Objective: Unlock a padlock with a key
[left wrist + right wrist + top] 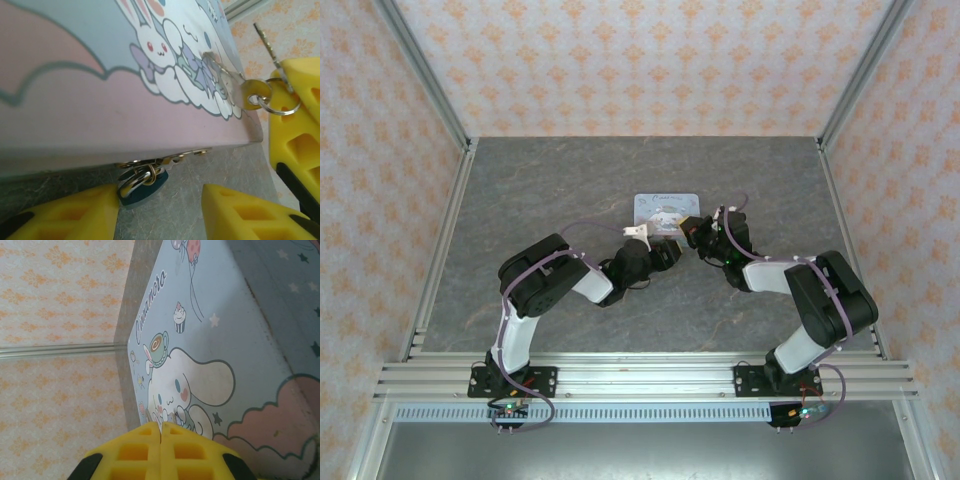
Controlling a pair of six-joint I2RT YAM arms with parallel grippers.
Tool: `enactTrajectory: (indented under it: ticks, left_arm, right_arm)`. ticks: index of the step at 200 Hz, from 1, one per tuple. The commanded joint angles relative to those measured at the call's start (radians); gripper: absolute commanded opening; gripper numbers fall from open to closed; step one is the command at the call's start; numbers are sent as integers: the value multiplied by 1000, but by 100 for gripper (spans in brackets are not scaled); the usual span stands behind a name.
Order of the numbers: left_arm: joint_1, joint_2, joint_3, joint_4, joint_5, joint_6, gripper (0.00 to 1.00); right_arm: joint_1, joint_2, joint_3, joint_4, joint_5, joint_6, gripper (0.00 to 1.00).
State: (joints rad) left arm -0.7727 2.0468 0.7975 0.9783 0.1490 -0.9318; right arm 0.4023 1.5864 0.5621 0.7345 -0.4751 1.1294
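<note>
**Left gripper half open around the padlock, right gripper closed on the key**

The left gripper [161, 194] stands low over the table [192, 215] with its jaws partly apart, and it holds nothing. The padlock [143, 186] sits between its fingers; it touches one finger [75, 215] and is apart from the other. The padlock is tiny and teal-blue. Its silver shackle hangs from the brass hasp [170, 159] under the front edge of the tin [100, 100].

Just beside this gripper, the right gripper [161, 434] has its jaws pressed together on the key [264, 42]. The thin toothed blade sticks out past the fingertips. A ring [282, 106] with a round brass piece [252, 92] hangs there, near the tin's lid.

In the top view both arms bend inward. Their grippers meet at the near edge of the tin.
</note>
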Motion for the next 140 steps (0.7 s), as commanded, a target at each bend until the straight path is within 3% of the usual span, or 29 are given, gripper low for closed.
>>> enactTrajectory:
  ticks: [1,25,73,140]
  left_arm:
    - [-14,24,12,-15,10,-32,50]
    - [-16,49,29,19,14,-48,55]
    - [-16,17,7,75,46,-75,54]
    - [-16,-25,1,31,60,-47,55]
  right_arm:
    - [-5,7,-2,46,13,7,0]
    - [-5,4,-5,45,14,7,0]
    - [-5,3,-7,43,15,7,0]
    - [-6,7,-10,49,15,8,0]
